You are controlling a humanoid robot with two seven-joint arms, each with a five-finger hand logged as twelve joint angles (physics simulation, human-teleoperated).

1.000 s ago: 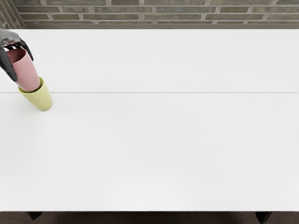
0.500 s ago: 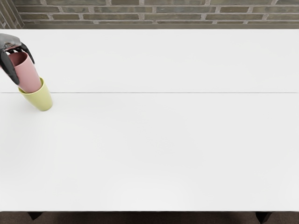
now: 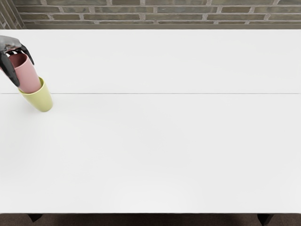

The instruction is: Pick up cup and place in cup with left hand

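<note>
A broad white table (image 3: 160,141) fills most of the view, a thin dark line running across it from side to side; behind its far edge stands a brick wall (image 3: 160,14); a strip of dark floor (image 3: 141,220) shows below the near edge; the left hand (image 3: 10,45), grey with black fingers (image 3: 9,70), comes in at the left edge of the view, toward the far side of the table, and is clamped on the pink cup (image 3: 28,77), with digits on either side of its upper part; that cup leans, mouth toward the hand, its lower end inside the mouth of the yellow-green cup (image 3: 42,100), which rests on the table.
</note>
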